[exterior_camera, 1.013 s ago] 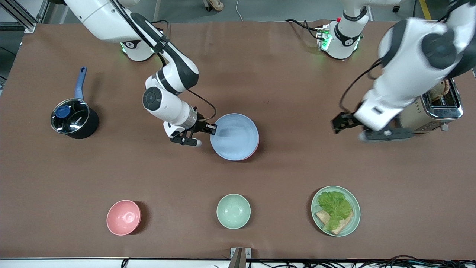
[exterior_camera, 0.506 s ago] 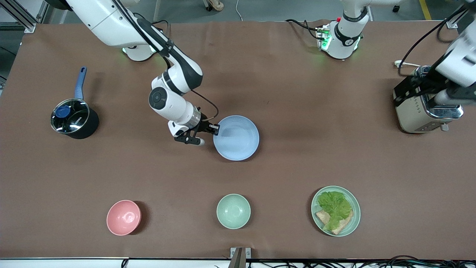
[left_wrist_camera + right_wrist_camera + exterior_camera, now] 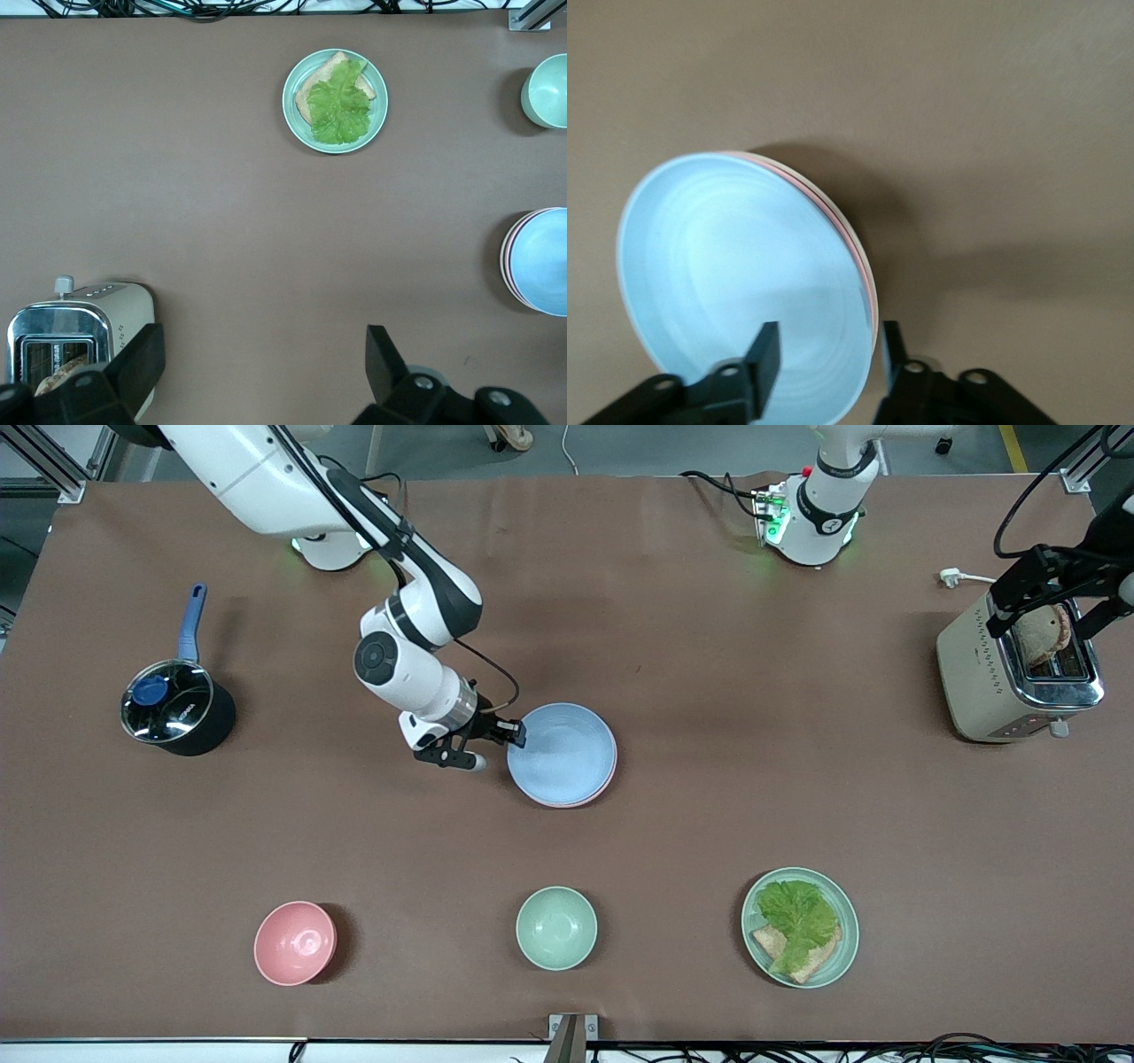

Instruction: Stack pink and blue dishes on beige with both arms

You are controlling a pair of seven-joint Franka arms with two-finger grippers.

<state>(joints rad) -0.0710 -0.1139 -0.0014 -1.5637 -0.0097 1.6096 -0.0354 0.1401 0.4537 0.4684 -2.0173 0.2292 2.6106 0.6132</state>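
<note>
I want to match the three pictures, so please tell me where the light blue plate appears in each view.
Front view: the light blue plate lies mid-table on top of the pink plate, at the right hand.
Left wrist view: the light blue plate is cut by the picture's edge.
Right wrist view: it fills the lower left.
Shared landmark: the pink plate's rim under it.

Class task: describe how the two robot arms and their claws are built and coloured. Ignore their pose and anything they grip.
Both arms have glossy white rounded shells with black joint bands; the right arm has a round grey cap on its wrist and a thin black cable looping beside it. Green lights glow at both bases. The right claw and the left claw are small, black and two-fingered; the left wrist view shows wedge-shaped fingers.
</note>
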